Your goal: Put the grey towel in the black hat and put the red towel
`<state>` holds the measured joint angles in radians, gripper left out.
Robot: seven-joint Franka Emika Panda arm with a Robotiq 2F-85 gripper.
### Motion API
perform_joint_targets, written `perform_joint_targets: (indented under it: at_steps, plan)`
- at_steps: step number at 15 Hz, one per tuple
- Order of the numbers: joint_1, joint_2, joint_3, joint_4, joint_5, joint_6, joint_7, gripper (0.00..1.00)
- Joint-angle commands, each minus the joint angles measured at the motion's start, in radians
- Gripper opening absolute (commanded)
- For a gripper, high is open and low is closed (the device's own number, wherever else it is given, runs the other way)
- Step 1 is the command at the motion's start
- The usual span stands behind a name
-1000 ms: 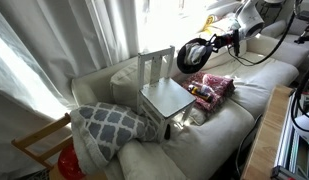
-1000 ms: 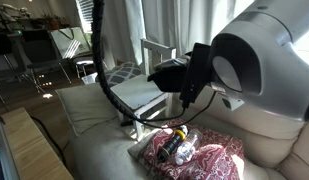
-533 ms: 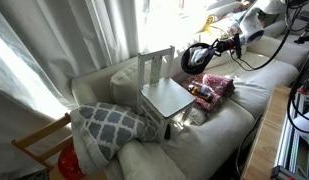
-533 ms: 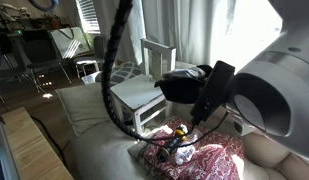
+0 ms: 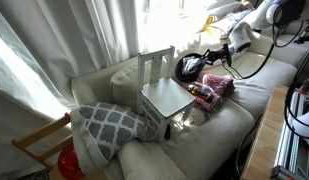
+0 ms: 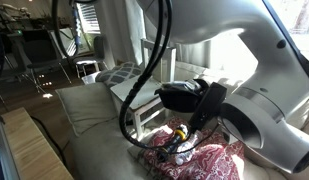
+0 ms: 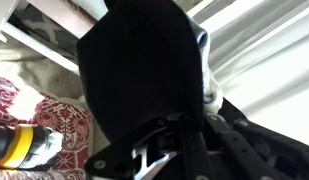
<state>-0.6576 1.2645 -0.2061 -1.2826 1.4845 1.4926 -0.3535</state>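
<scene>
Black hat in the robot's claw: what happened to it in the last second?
The gripper, shut on the black hat, carried it down towards the red patterned cloth. The white chair, the cushion and the cloth stayed put.

White chair [image 5: 166,98] set on beige sofa [image 5: 209,140], grey lattice-patterned pillow [image 5: 109,125] laid just beside it, pale curtains [image 5: 64,40] hung behind.

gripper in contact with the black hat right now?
Touching. In the wrist view the black hat runs straight into the gripper, its fabric pinched there with no gap showing.
</scene>
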Motion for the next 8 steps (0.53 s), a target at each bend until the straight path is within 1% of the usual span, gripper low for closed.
perform_joint_targets:
  at_steps: [1, 3, 4, 8]
  plan:
    - [-0.019, 0.120, 0.023, 0.172, 0.012, 0.068, 0.070, 0.01]
    - [-0.024, 0.159, 0.035, 0.232, 0.011, 0.115, 0.086, 0.01]
    - [-0.018, 0.190, 0.025, 0.278, 0.027, 0.122, 0.099, 0.01]
    - [-0.012, 0.281, 0.021, 0.410, 0.017, 0.184, 0.153, 0.01]
